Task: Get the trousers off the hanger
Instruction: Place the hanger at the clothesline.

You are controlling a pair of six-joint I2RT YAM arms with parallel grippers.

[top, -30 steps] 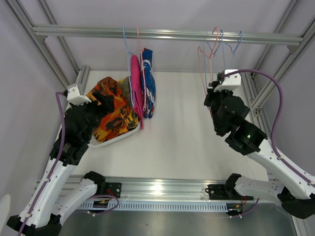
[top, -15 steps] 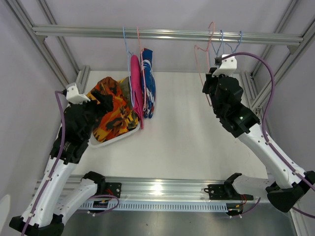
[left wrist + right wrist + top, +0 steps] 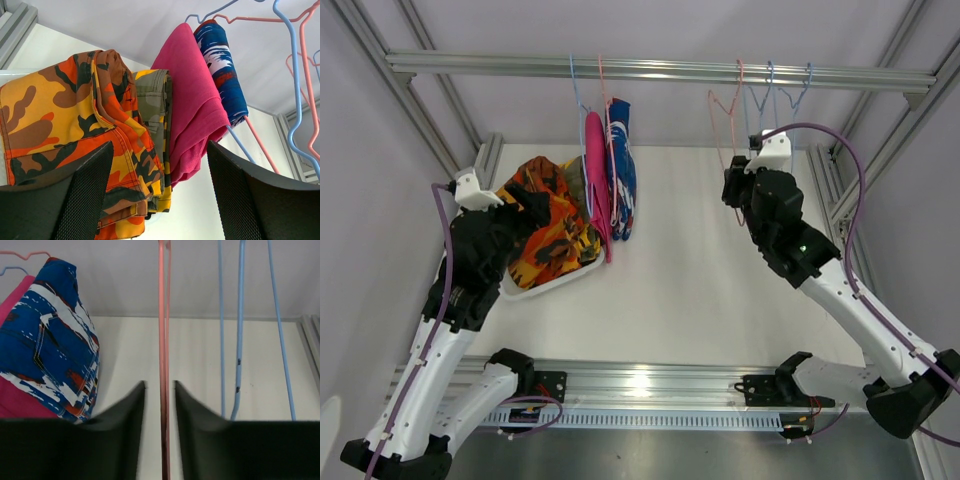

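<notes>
Magenta trousers [image 3: 595, 180] and blue-and-white trousers [image 3: 623, 180] hang on hangers from the rail [image 3: 660, 70]. Orange camouflage trousers [image 3: 552, 225] lie piled with an olive-green camouflage pair [image 3: 152, 100] on a white tray [image 3: 545, 288]. My left gripper [image 3: 525, 205] hovers by the pile, jaws wide open and empty [image 3: 160, 145]. My right gripper [image 3: 733, 190] is at an empty pink hanger [image 3: 725, 110] whose hook is over the rail. Its jaws [image 3: 160, 383] stand slightly open, and the pink wire [image 3: 162, 315] runs between them with a gap on each side.
Two empty blue hangers [image 3: 780, 95] hang on the rail right of the pink one, close to my right wrist [image 3: 240, 315]. Aluminium frame posts stand at both sides. The white table [image 3: 680, 280] lies below.
My right arm raised the pink hanger and shifted it left until its hook sits on the rail, then its jaws parted off the wire. The left arm stayed still.
</notes>
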